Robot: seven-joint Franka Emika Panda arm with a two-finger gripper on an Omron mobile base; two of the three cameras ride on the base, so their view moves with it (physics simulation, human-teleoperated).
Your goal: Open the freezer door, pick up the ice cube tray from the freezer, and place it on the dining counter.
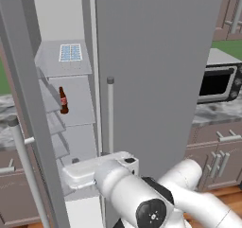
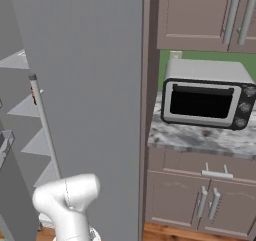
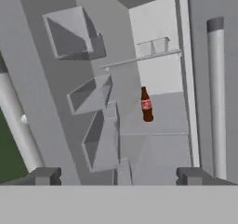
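The ice cube tray (image 1: pixel 70 52) lies flat on an upper shelf of the freezer (image 1: pixel 66 104), toward the back, its pale-blue cells facing up; in the hand view it shows as a low pale shape (image 3: pixel 152 47) on the edge of that shelf, seen from below, so its cells are hidden there. One shelf lower stands a brown bottle (image 1: pixel 63 100) with a red label, upright and well apart from the tray. The freezer door (image 1: pixel 28 123) is swung open to the left, its edge turned to the left base camera, with its bar handle (image 1: pixel 26 170) running down and cut off at the bottom. Bins (image 3: pixel 90 95) line the inside of that door; they look empty. The wider refrigerator door (image 1: pixel 156 71) is closed and blocks most of the freezer in the right base view. The gripper (image 3: pixel 117 175) points into the compartment from above the level of the bottle's shelf, its fingertips (image 3: pixel 44 175) spread wide with nothing between them. A toaster oven (image 2: pixel 207 97) sits on the marbled side counter (image 2: pixel 200 137).
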